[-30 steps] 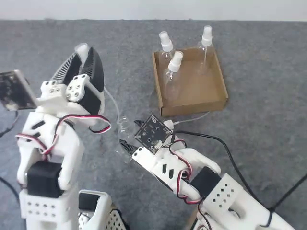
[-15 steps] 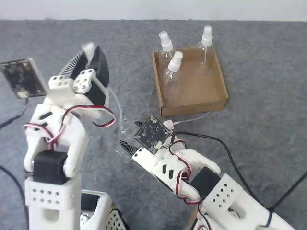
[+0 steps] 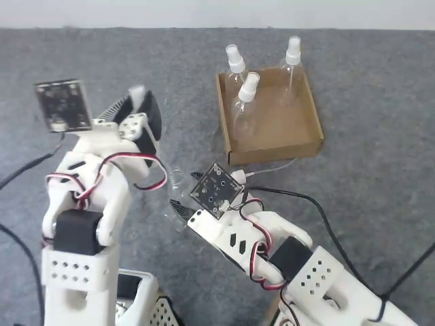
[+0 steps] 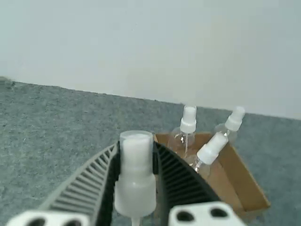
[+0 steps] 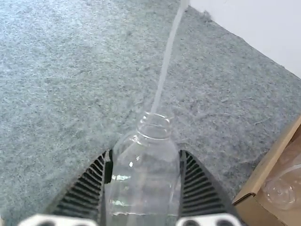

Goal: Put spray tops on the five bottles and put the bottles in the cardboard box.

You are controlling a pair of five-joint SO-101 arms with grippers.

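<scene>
My left gripper [image 3: 138, 109] [image 4: 136, 162] is raised over the grey mat, shut on a white spray top [image 4: 136, 174] [image 3: 136, 93]. The top's thin dip tube [image 5: 168, 52] [image 3: 163, 151] hangs down and its end sits in the open neck of a clear bottle [image 5: 142, 174] [image 3: 175, 182]. My right gripper [image 5: 145, 172] [image 3: 179, 200] is shut on that bottle's body, low over the mat in front of the cardboard box [image 3: 309, 122] [image 4: 244, 181]. Three bottles with spray tops [image 3: 247, 95] [image 4: 188, 126] stand in the box.
Black and white cables [image 3: 306, 197] run across the mat from the right arm, close to the box's front wall. A pale wall [image 4: 150, 42] rises behind the mat's far edge. A white arm base [image 3: 136, 299] sits at the near edge.
The left arm has swung its wrist right and lowered a little with the spray top, so the dip tube descends toward the bottle. The right arm and bottle have stayed still.
</scene>
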